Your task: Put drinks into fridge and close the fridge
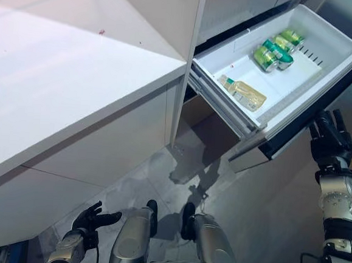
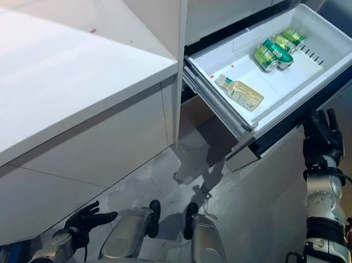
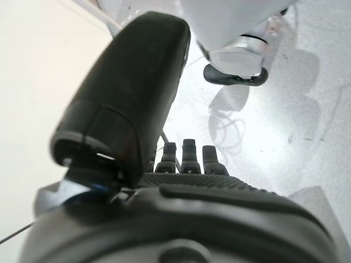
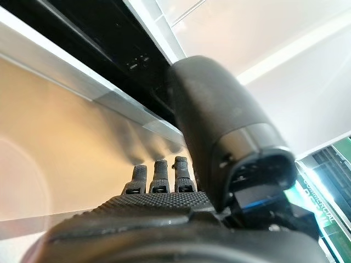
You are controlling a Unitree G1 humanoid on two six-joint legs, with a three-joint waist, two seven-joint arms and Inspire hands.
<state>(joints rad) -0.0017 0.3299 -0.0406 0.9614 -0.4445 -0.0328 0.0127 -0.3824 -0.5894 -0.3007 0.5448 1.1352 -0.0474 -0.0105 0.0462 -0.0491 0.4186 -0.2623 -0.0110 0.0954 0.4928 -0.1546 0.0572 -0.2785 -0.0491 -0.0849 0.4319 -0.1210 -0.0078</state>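
Note:
The fridge drawer [image 1: 333, 35] stands pulled out at the upper right. In it lie several green cans [image 1: 267, 57] and a pale bottle [image 1: 244, 93] on its side. My right hand [image 1: 330, 139] is raised against the drawer's dark front panel [image 1: 314, 121], just under its rim, fingers straight and open. In the right wrist view the fingertips [image 4: 158, 176] rest on or very near the panel [image 4: 66, 126]. My left hand [image 1: 92, 219] hangs low at my side over the floor, relaxed, open and empty; its fingers [image 3: 187, 158] also show in the left wrist view.
A white counter [image 1: 59, 67] with a cabinet face below it fills the left half. A white upright panel [image 1: 188, 59] separates it from the fridge. Grey tiled floor [image 1: 249, 210] lies beneath the drawer.

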